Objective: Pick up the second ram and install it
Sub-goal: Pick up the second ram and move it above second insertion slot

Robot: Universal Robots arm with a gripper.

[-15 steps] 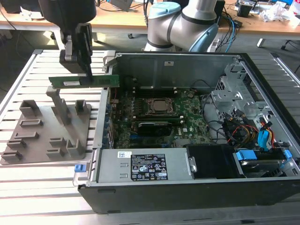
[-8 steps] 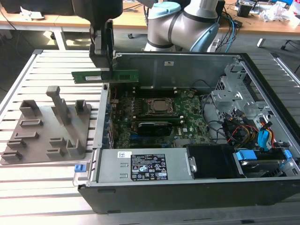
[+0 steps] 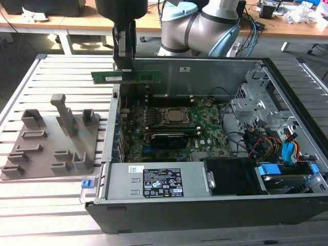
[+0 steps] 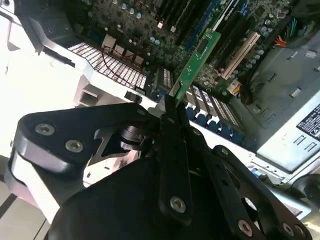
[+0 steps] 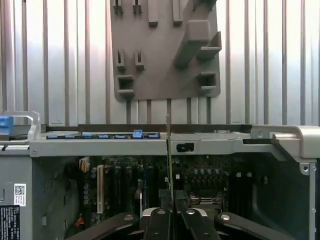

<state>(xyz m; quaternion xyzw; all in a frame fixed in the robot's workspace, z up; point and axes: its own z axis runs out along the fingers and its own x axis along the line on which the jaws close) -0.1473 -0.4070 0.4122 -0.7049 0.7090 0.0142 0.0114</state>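
Observation:
The second ram (image 3: 134, 77) is a thin green stick held level in the air over the open computer case's far corner, on the exterior view's left. My gripper (image 3: 124, 70) is shut on it from above, near the stick's middle. In the second wrist view the ram (image 4: 195, 61) juts out from between the black fingers (image 4: 174, 131), above the motherboard's slots. In the first wrist view the ram (image 5: 169, 150) appears edge-on as a thin line rising from my gripper (image 5: 171, 196), over the case wall.
The open case (image 3: 179, 69) holds the green motherboard (image 3: 205, 134) with its CPU socket (image 3: 175, 117), a power supply (image 3: 154, 182) at the near side and cables and drives (image 3: 279, 148) on the exterior view's right. A grey holder block (image 3: 51, 138) lies outside the case on the slatted table.

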